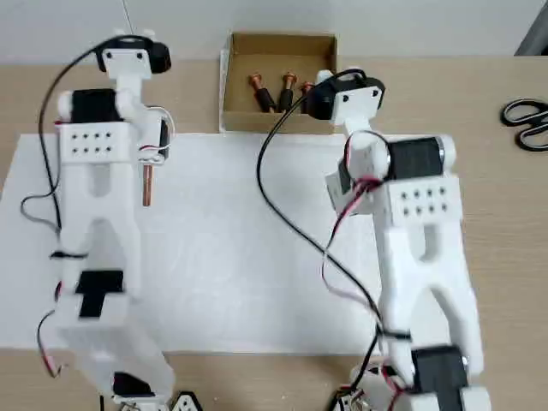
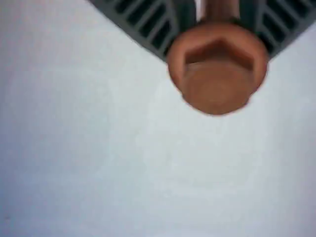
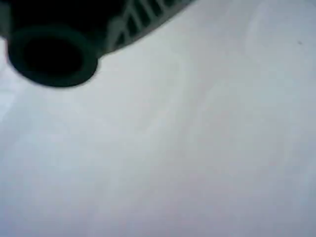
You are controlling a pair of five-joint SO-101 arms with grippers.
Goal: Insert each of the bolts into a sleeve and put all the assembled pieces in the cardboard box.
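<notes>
My left gripper (image 1: 151,168) is shut on a copper bolt (image 1: 147,187), held above the left part of the white sheet (image 1: 223,265). In the left wrist view the bolt's hex head (image 2: 217,69) faces the camera, clamped between grey ribbed fingers (image 2: 143,17). My right gripper (image 1: 341,183) sits over the sheet's right part, shut on a black sleeve (image 3: 52,55) whose open end shows beside a ribbed finger (image 3: 143,19). The cardboard box (image 1: 282,39) stands at the back centre. Three assembled bolt-and-sleeve pieces (image 1: 284,91) lie inside it.
Black scissors (image 1: 527,122) lie on the wooden table at the far right. Cables trail from both arms across the sheet. Between the two arms the sheet is bare.
</notes>
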